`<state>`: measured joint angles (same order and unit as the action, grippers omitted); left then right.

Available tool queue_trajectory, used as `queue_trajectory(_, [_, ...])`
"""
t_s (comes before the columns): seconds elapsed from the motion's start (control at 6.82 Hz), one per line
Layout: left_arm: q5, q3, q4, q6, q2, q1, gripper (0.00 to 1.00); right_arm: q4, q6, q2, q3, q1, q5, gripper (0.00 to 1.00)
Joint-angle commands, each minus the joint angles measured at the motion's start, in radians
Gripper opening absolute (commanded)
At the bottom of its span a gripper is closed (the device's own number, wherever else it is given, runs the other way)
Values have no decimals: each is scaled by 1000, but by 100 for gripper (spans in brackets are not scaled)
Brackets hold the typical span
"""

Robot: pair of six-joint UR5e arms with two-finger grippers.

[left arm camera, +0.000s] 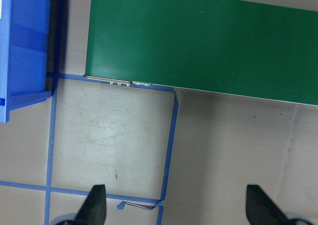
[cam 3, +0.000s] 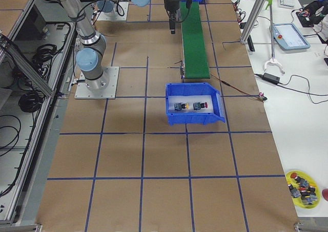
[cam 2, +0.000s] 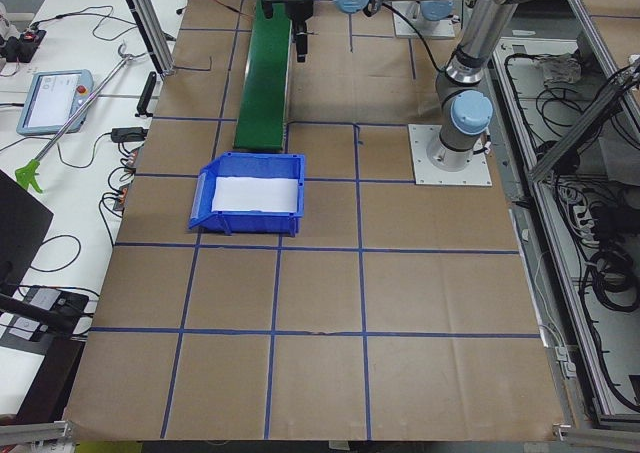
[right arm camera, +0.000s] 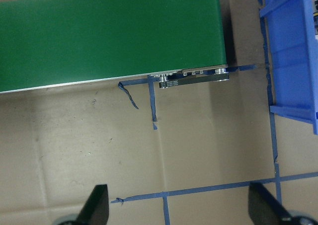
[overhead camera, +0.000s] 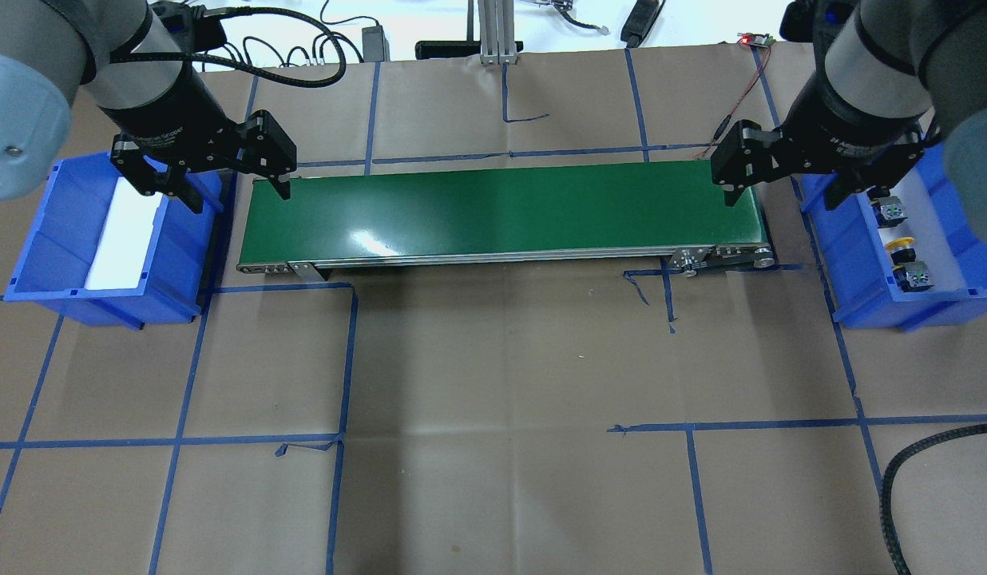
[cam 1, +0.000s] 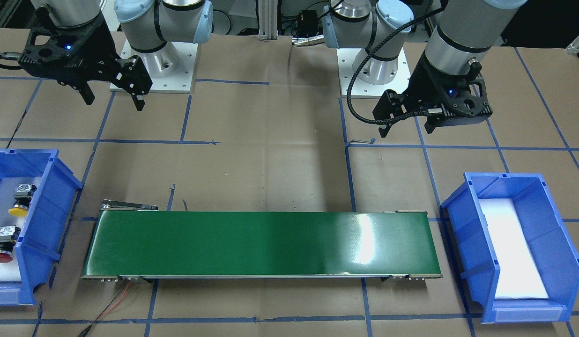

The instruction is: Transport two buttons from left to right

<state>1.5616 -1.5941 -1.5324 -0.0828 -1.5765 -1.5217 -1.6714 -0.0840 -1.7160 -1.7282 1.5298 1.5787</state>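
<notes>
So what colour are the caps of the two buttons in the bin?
A yellow cap and a red cap; the exterior front-facing view shows them best.

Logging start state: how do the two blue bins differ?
Contents: the bin on the robot's right holds the yellow button and the red button. The bin on the robot's left holds only a white liner.
Place: the bin on the robot's right sits off one end of the green conveyor, and the bin on the robot's left sits off the other end.
Shared: both are blue, open-topped and white-lined.
</notes>
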Motion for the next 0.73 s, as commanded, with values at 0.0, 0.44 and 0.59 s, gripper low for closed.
queue_trajectory(0.0, [0, 0, 0, 0, 0, 0, 100, -2, -23, 1, -13, 9, -58, 99])
queue_trajectory(0.44, [0, 0, 0, 0, 0, 0, 100, -1, -23, 1, -13, 7, -43, 99])
queue_trajectory(0.59, [0, 0, 0, 0, 0, 0, 100, -1, -23, 1, -13, 7, -43, 99])
